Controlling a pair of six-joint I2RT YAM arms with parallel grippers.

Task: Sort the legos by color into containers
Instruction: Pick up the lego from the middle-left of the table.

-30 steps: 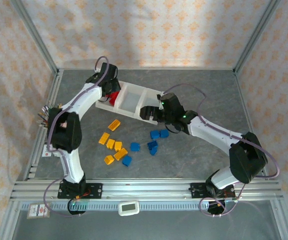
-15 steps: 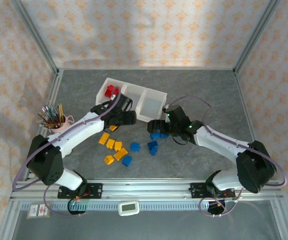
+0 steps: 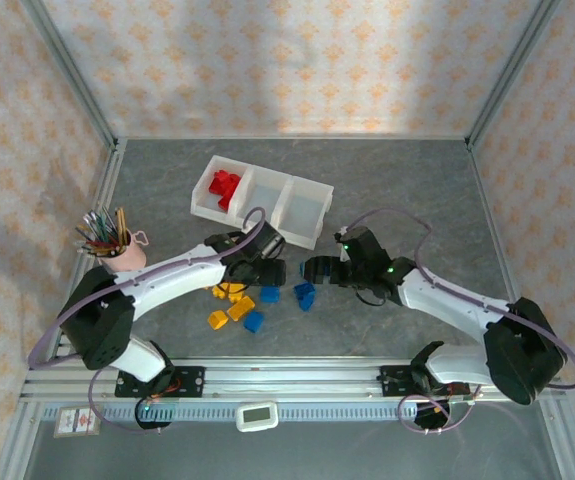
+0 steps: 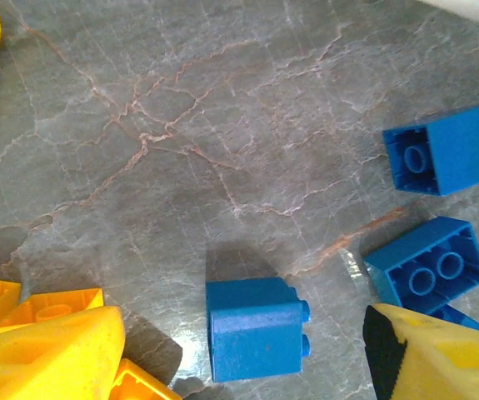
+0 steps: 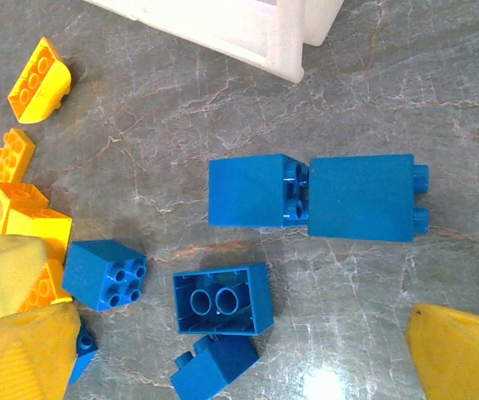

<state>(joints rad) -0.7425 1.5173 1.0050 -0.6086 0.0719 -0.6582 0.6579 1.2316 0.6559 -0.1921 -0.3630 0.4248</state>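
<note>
My left gripper (image 4: 247,358) is open low over the table, and a blue lego (image 4: 254,328) lies on its side between its yellow fingers (image 4: 47,354) without touching them. My right gripper (image 5: 239,358) is also open, above a group of blue legos: an upturned one (image 5: 222,298), a small one (image 5: 214,367) and two end to end (image 5: 260,192). In the top view both grippers, left (image 3: 270,272) and right (image 3: 309,270), face each other over the blue legos (image 3: 304,293). Yellow legos (image 3: 229,292) lie to the left. The containers (image 3: 300,210) stand behind, with red legos (image 3: 225,185) in the left compartment.
A pink cup of pencils (image 3: 117,250) stands at the left edge of the table. Two more blue legos (image 4: 426,265) lie right of my left gripper. The tray's corner (image 5: 247,25) is just beyond the blue group. Metal frame rails border the table.
My left arm swung from the tray's left compartment down to the loose legos and its jaws opened wider. My right arm came forward from the tray to the blue legos.
</note>
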